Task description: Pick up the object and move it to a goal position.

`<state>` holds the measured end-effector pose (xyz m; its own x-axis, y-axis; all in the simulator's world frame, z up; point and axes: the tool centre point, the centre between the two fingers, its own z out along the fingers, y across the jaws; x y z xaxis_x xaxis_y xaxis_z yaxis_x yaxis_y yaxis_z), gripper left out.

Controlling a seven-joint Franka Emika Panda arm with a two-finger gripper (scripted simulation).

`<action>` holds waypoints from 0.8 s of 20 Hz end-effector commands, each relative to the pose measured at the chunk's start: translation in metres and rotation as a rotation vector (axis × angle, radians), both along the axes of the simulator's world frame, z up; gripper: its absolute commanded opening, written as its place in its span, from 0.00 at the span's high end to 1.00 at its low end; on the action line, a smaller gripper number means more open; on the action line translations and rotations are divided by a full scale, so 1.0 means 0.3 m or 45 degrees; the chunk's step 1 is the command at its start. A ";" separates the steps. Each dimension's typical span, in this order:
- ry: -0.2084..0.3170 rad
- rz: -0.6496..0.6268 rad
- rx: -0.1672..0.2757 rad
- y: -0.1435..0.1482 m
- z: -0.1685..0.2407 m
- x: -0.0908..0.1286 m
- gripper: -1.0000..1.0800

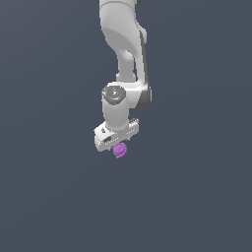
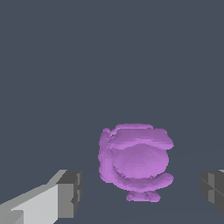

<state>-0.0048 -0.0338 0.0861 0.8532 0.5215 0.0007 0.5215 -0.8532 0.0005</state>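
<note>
Object point(image 2: 134, 161): small purple lumpy-ridged berry shape, on tabletop point(image 1: 49, 197) away from edges, directly beneath tool point(image 2: 142, 188). Tool spread wide, fingers point(image 2: 70, 192) clear either side, no contact. Likely light, rigid; ridges curved, slip-prone. Best hold: across widest midsection.

Featureless simulated space: flat slate-grey backdrop point(image 1: 49, 197) everywhere.

A plain dark grey-blue floor point(image 1: 197, 197) carries the small purple lumpy object point(image 1: 119, 150).
</note>
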 end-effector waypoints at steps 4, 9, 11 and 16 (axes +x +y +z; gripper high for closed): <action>0.001 0.003 0.000 0.000 -0.083 -0.004 0.04; 0.001 0.005 0.000 0.000 -0.144 -0.004 0.04; 0.001 0.005 0.000 -0.001 -0.151 -0.002 0.04; 0.001 0.005 0.000 -0.001 -0.151 -0.001 1.00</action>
